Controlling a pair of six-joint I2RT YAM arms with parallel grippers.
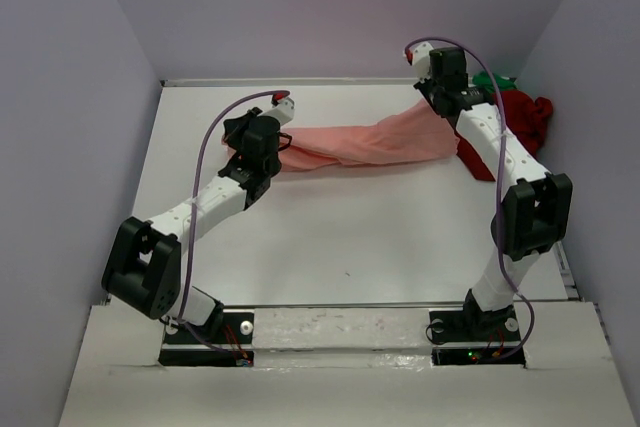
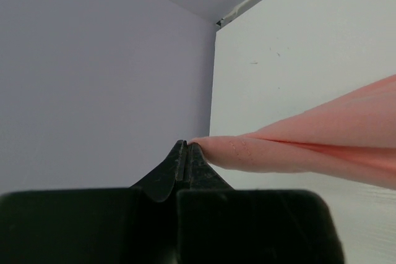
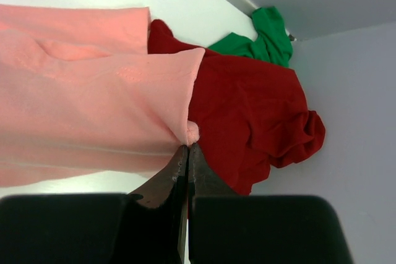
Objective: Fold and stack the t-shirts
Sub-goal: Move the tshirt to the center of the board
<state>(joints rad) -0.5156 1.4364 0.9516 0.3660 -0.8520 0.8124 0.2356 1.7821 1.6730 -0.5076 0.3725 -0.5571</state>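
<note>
the salmon-pink t-shirt (image 1: 370,142) is stretched left to right over the far half of the table (image 1: 350,237). its left end is pinched in the clenched left gripper (image 2: 185,148), and its right end in the clenched right gripper (image 3: 187,146). the dark red t-shirt (image 3: 247,109) is crumpled in the far right corner, with the green t-shirt (image 3: 263,38) bunched against its far side.
</note>
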